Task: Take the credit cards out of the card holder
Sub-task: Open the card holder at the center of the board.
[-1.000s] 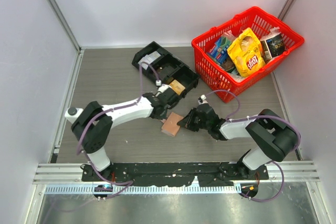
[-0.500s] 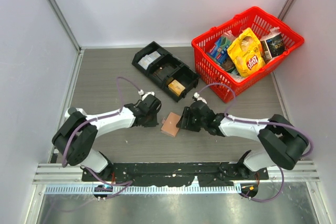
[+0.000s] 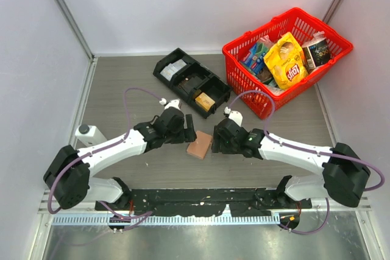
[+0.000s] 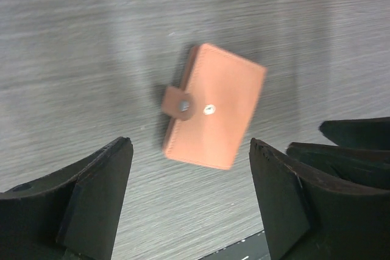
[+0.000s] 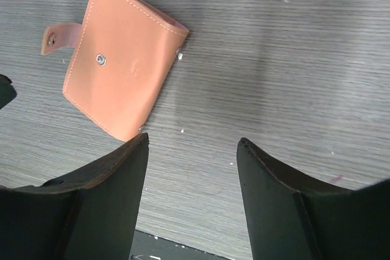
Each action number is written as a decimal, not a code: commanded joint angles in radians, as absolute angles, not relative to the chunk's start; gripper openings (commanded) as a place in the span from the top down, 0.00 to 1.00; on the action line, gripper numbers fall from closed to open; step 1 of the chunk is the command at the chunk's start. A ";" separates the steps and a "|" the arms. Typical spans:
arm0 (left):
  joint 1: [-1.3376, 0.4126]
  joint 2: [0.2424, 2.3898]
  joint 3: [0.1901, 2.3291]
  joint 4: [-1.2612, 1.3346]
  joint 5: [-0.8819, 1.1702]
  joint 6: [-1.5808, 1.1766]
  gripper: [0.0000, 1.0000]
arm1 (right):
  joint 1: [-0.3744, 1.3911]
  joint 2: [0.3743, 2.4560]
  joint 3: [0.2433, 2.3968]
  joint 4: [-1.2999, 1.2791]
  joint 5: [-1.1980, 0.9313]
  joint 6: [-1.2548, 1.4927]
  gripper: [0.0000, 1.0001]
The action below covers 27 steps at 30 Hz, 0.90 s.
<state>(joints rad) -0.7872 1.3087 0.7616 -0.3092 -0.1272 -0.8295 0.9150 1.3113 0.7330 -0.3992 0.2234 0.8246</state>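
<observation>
Compared with a second ago, stretches both arms higher and flatter over the desk (image 3: 122, 95) and parts both sets of fingers, then shut. Leaves the left pincer (image 3: 187, 134) released, spread wide, gripping nothing, just left of the card holder (image 3: 200, 145). Leaves the right pincer (image 3: 214, 142) released as well, empty, just right of it. Shows the card holder lying flat on the desk between the two, folded shut, salmon face up, snap tab (image 5: 60, 36) unfastened and sticking out from one edge. Touches neither pincer, judging by the wrist views. Sets a black tray (image 3: 192, 81) and a red basket (image 3: 253, 95) farther back, well apart from the holder.
</observation>
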 commanded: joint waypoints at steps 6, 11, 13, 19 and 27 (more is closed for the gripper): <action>-0.818 1.478 0.959 -0.380 -0.196 -0.692 0.21 | 0.917 1.181 0.713 -0.463 0.307 0.848 0.33; -0.819 1.535 0.940 -0.353 -0.227 -0.695 0.36 | 0.923 1.158 0.710 -0.459 0.301 0.839 0.33; -0.819 1.549 0.931 -0.338 -0.224 -0.703 0.47 | 0.925 1.164 0.718 -0.460 0.298 0.836 0.33; -0.813 1.536 0.867 -0.272 -0.184 -0.738 0.78 | 0.950 1.221 0.781 -0.469 0.301 0.824 0.33; -0.808 1.326 0.645 -0.125 -0.153 -0.949 1.00 | 1.012 1.348 0.903 -0.459 0.334 0.798 0.34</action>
<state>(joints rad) -0.8120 1.4399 0.7334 -0.2523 -0.1703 -0.8066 0.9833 1.3048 0.8181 -0.4793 0.2852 0.8173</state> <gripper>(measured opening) 0.022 0.663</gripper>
